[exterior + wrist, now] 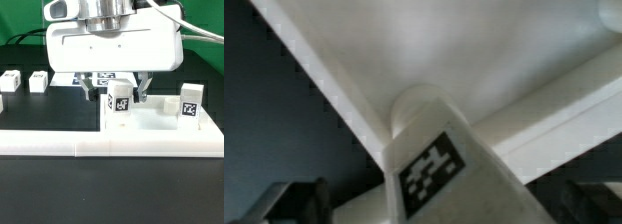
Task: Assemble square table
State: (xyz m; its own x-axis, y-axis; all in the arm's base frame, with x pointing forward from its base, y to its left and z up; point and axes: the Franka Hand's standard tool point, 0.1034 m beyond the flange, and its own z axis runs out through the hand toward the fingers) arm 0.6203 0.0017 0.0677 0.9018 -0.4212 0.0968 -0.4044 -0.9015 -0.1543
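My gripper [120, 96] is open. My two fingers [97, 92] hang down wide apart, one on each side of a leg [120, 104]. There is a small gap between each finger and the leg, so I am holding nothing.

The leg is a small white block. It has a black-and-white tag on the side that faces the exterior view. It stands upright on the slab [155, 122], near the corner on the exterior view's left. In my wrist view I look down on the same leg [438, 160]. Its tag is easy to see, and the white slab [473, 60] spreads out under it. Past the slab's edge I see the dark table [278, 110].

A second leg [190, 101] stands upright on the slab too, near the corner on the exterior view's right. It is well apart from the first leg, and its tag faces the same way.

The slab lies flat on the black table [60, 110]. A long low white rail [50, 148] runs in front of it, and the slab's front edge sits right against the rail.

A third leg [39, 80] and a fourth leg [11, 80] sit on the table on the exterior view's left. They are near each other but not touching, and well apart from the slab and from my fingers.
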